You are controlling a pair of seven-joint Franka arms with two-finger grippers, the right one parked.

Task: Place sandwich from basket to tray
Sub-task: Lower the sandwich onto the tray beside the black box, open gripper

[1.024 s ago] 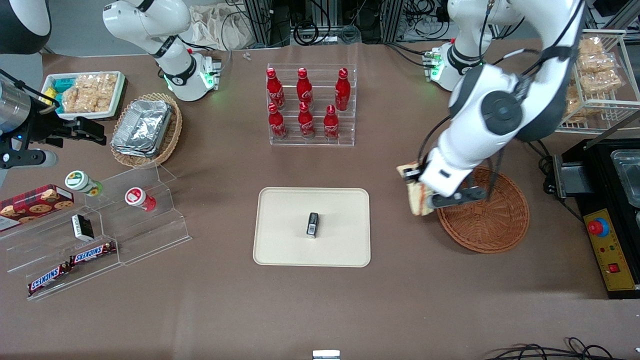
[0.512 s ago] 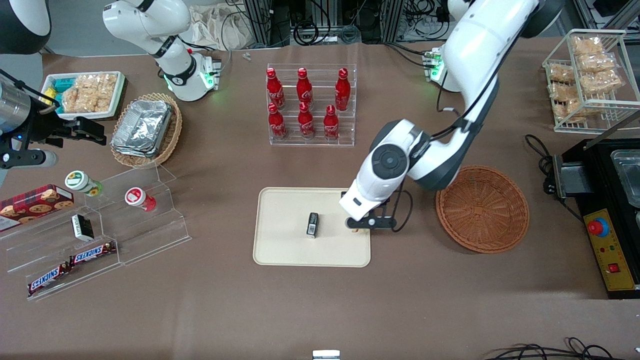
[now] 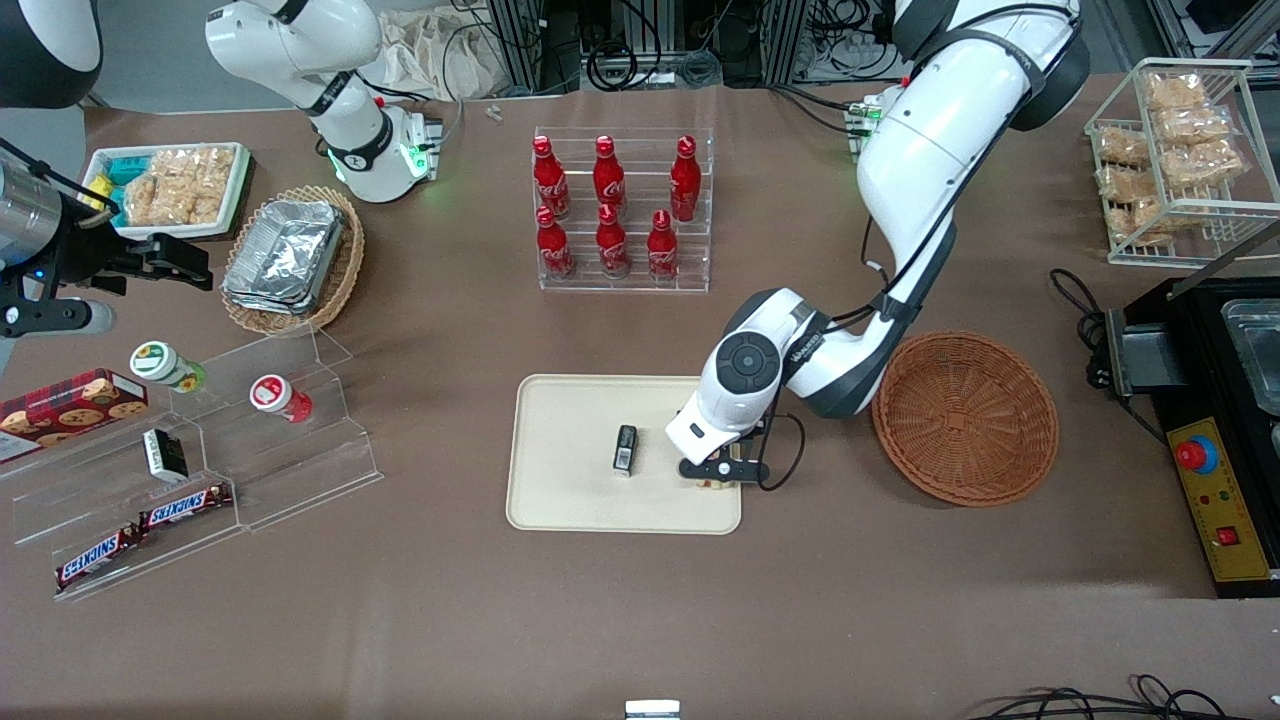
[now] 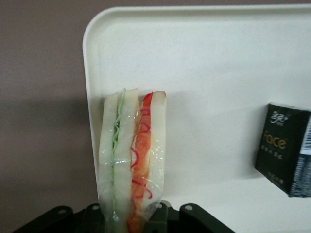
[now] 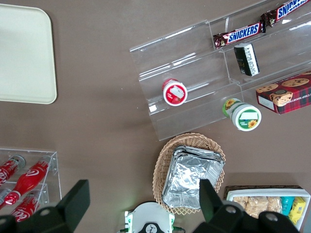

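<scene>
Jaws of the left gripper (image 3: 722, 478) clamp the cream triangular sandwich (image 4: 132, 160), carried from the reddish-brown wicker basket (image 3: 965, 418) and now low over the cream-white rectangular tray (image 3: 570, 490), ready for release.

A wide desk (image 3: 420, 620) with a matte brown top fills the space, lit evenly from above with soft shadows. Along its edge farthest from the front camera stand aluminium frame posts (image 3: 520, 40) with tangles of black cables (image 3: 640, 55) hanging among them. At the working arm's end sits a black machine (image 3: 1225, 420) with a yellow panel and a red button (image 3: 1195, 455). More cables (image 3: 1100, 705) trail at the near edge.
</scene>
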